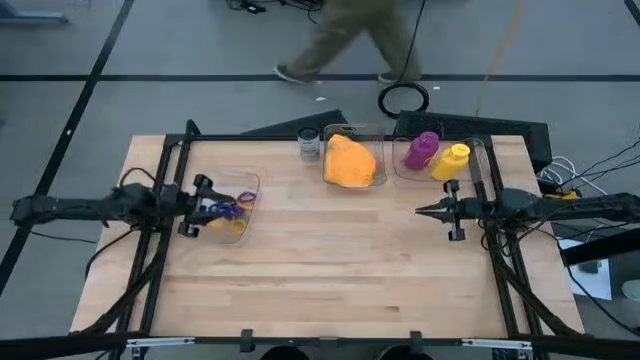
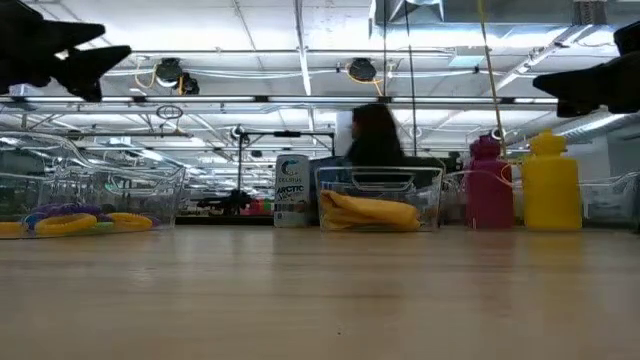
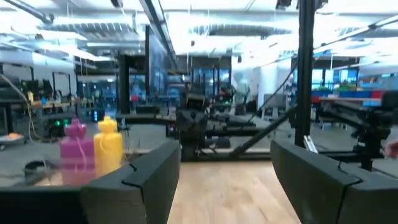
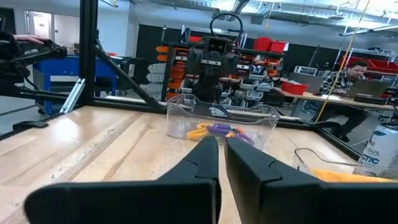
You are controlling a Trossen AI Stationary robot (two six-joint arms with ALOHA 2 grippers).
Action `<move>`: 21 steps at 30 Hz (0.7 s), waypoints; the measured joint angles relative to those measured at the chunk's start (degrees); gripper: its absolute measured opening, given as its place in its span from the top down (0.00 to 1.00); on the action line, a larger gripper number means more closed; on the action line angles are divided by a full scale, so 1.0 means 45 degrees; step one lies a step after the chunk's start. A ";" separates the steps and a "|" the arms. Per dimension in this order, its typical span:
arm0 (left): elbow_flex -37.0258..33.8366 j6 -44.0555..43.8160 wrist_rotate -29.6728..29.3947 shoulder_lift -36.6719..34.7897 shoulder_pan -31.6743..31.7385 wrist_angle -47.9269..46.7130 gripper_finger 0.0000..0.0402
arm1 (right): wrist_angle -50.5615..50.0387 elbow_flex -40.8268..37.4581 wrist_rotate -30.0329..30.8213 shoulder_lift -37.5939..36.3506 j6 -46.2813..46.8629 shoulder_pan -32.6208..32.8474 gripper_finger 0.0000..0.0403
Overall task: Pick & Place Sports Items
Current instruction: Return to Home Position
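Observation:
Several coloured elastic rings [image 1: 232, 210] lie in a clear box [image 1: 252, 185] at the table's left. My left gripper [image 1: 205, 207] hovers open at that box's left edge, level, with nothing between its fingers [image 3: 143, 186]. An orange cloth [image 1: 350, 160] sits in a clear box at the far middle. A purple bottle [image 1: 420, 150] and a yellow bottle [image 1: 452, 160] stand upright in a clear box at the far right. My right gripper [image 1: 422, 211] is shut and empty, level above the table's right part, pointing toward the rings [image 4: 217, 129].
A small can [image 1: 308, 145] stands left of the cloth's box. A dark metal frame [image 1: 165, 230] runs around the table behind both arms. A person [image 1: 350, 40] walks on the floor past the far edge. Bare wood [image 1: 330, 260] lies between the arms and toward the near edge.

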 joint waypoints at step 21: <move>0.0000 -0.0010 0.0000 -0.0907 0.0000 0.0000 0.47 | -0.0004 0.0000 -0.0001 0.0000 0.0000 -0.0005 0.99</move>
